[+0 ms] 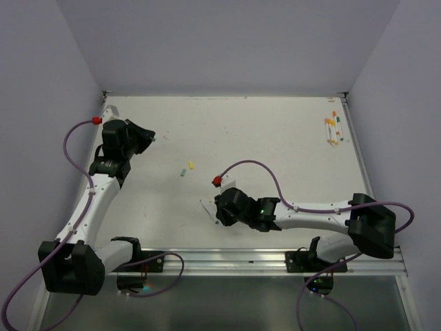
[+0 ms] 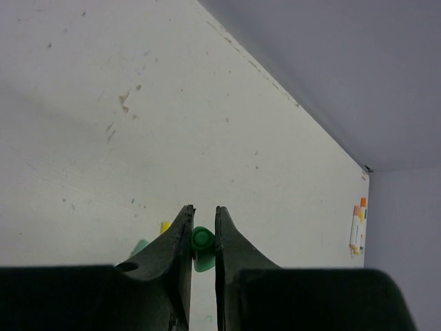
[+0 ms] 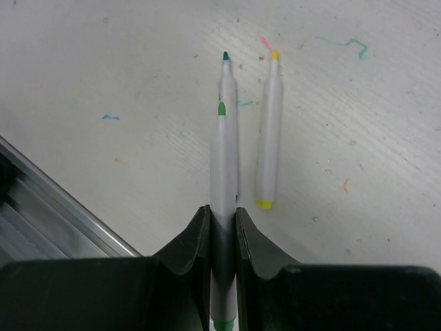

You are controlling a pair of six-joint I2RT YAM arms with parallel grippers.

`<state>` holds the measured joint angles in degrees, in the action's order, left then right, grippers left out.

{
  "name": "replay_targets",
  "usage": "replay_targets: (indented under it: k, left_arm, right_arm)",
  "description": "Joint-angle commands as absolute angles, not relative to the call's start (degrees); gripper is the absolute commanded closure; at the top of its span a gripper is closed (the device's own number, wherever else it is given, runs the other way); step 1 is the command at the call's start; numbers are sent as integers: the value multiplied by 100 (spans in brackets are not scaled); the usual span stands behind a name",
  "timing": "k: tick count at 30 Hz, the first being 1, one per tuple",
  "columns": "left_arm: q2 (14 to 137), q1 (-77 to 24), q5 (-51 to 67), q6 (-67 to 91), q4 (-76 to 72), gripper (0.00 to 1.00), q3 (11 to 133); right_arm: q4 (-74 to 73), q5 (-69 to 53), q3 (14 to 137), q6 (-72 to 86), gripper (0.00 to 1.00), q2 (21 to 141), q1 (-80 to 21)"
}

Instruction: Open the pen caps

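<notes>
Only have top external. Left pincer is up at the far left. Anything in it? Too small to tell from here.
Observer: Yes. The left wrist view shows the left pincer shut on a green cap.
Operator: And the right one?
Observer: The right pincer is clamped on a white pen. Its green tip is bare, no cap on it.
Operator: Any other pen near it?
Observer: A yellow pen lies on the table just beside it, tip also uncapped.
</notes>
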<state>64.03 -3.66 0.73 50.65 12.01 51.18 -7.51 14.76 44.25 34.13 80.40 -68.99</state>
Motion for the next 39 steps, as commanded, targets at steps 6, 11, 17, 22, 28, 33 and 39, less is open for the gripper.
replay_targets:
  k: [6, 11, 17, 22, 28, 33, 39]
  left_arm:
    - [6118, -343, 1010, 4237, 563, 100, 4773]
    - [5740, -343, 1957, 3982, 159, 100, 4132]
    - [6448, -482, 3066, 3711, -413, 100, 4025]
    - [7513, -975, 3147, 3305, -89, 100, 4631]
    - [8357, -1520, 2006, 3156, 412, 100, 5455]
    - [9324, -1793, 1064, 2927, 1123, 100, 6195]
    - [10010, -1925, 422, 2821, 1494, 100, 6697]
  right_arm:
    - [-1082, 1723, 4290, 3209, 100, 7840, -6243]
    - [-406, 1091, 4043, 2805, 100, 8006, -5678]
    - [-35, 792, 4236, 2488, 100, 8700, -5669]
    - [438, 624, 4219, 2592, 100, 9105, -5669]
    - [615, 633, 4078, 2654, 77, 9228, -5669]
    - [659, 624, 4034, 2646, 61, 9167, -5669]
    - [615, 668, 4008, 2698, 56, 8904, -5669]
